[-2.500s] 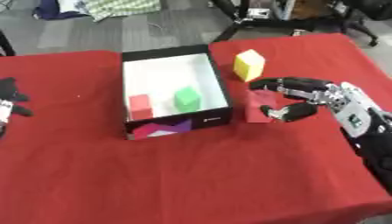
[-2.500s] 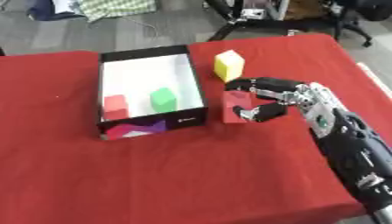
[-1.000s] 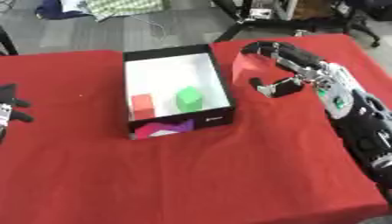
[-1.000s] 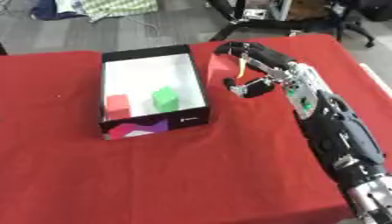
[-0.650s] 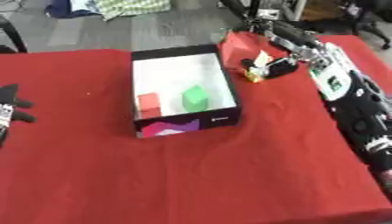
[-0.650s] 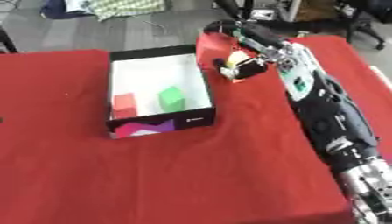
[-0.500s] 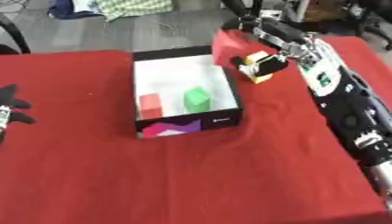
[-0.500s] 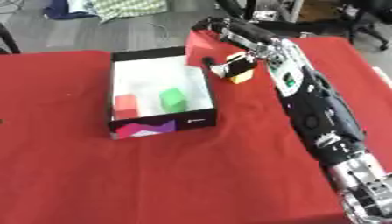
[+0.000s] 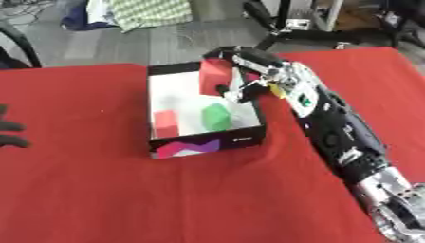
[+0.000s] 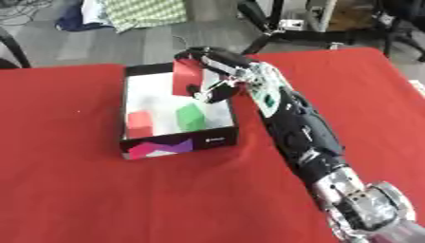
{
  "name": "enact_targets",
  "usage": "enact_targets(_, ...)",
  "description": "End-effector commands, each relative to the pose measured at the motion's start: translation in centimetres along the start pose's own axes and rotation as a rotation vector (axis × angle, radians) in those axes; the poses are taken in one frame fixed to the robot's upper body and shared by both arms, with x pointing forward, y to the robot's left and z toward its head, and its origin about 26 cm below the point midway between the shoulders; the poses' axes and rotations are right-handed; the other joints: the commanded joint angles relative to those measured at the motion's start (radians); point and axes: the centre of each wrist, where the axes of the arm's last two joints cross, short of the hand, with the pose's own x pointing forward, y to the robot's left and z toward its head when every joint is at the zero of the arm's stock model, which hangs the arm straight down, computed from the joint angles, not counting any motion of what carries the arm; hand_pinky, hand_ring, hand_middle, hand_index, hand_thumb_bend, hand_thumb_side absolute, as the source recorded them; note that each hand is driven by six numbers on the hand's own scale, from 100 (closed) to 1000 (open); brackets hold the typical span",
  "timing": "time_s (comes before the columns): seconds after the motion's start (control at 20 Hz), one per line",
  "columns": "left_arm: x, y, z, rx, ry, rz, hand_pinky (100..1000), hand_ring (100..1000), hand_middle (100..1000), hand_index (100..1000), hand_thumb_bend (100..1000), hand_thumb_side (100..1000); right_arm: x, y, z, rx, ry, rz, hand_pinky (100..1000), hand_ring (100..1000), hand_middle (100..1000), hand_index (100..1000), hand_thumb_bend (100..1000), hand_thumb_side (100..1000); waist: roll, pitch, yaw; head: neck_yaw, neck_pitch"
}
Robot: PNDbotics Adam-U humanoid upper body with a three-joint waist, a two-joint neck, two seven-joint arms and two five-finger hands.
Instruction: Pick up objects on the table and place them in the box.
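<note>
The right hand reaches over the far right corner of the box, its fingers curled over the top of a red block with the thumb underneath, holding it up above the white interior. Inside the box lie a smaller red cube near the left wall and a green cube beside it. The box is black outside, its front face bearing a pink and purple geometric pattern and a small white mark too blurred to read. A sliver of yellow shows behind the wrist. The box sits on the red worktop. The left hand hovers at the left edge, dark fingers relaxed.
</note>
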Motion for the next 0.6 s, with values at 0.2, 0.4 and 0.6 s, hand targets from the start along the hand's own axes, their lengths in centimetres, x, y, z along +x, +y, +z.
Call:
enact_targets(0.2,0.6,0.11,-0.36,-0.005,-0.026,0.0,795,535,600,881,196,890,0.01,-0.74,-0.32,-0.1,0.075,0.081,1000,1000,1000,1000,100,751,0.014,0.005,-0.001,-0.008,-0.017)
enact_targets(0.4,0.47,0.08,-0.27,-0.006,-0.02,0.0,796,535,601,881,195,891,-0.04,-0.84,-0.22,-0.135,0.081,0.102,1000,1000,1000,1000,100,745,0.013,0.003,-0.008,-0.005,-0.016)
enact_targets(0.6,0.4,0.06,-0.2,-0.005,-0.017,0.0,797,535,600,881,194,893,-0.24,-1.29,0.07,-0.151,0.073,0.111,1000,1000,1000,1000,100,660,0.015,0.003,-0.014,-0.009,-0.017)
